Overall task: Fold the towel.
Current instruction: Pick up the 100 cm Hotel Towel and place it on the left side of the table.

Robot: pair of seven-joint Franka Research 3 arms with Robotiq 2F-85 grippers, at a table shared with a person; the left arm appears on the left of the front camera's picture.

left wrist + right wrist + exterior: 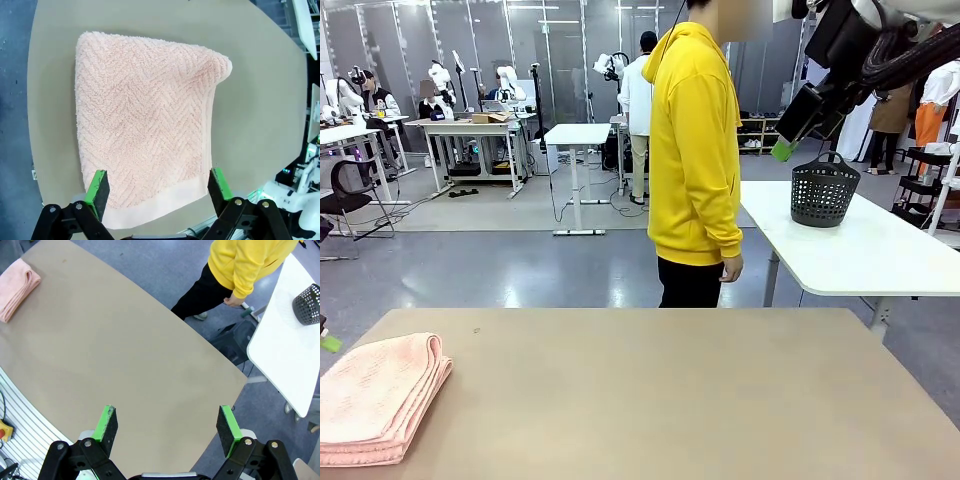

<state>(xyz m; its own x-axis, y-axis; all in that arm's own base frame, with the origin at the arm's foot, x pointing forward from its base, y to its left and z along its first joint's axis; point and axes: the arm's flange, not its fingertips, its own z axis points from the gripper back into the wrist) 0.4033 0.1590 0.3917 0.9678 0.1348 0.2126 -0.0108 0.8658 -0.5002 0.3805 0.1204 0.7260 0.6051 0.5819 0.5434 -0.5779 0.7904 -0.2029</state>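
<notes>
The folded towel [145,125] lies on the table [260,100] just beyond the left gripper [158,191], whose jaws gape wide and empty, like the right gripper [167,429].

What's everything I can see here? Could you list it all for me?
towel: one, light pink, folded, near left corner of the table
table: one, tan, between robot and person
basket: one, black, perforated, on the white table
white table: one, behind the person, to the right
person: one, yellow hoodie, standing at the far side
left gripper: open, above the towel
right gripper: open, high above the table
</notes>
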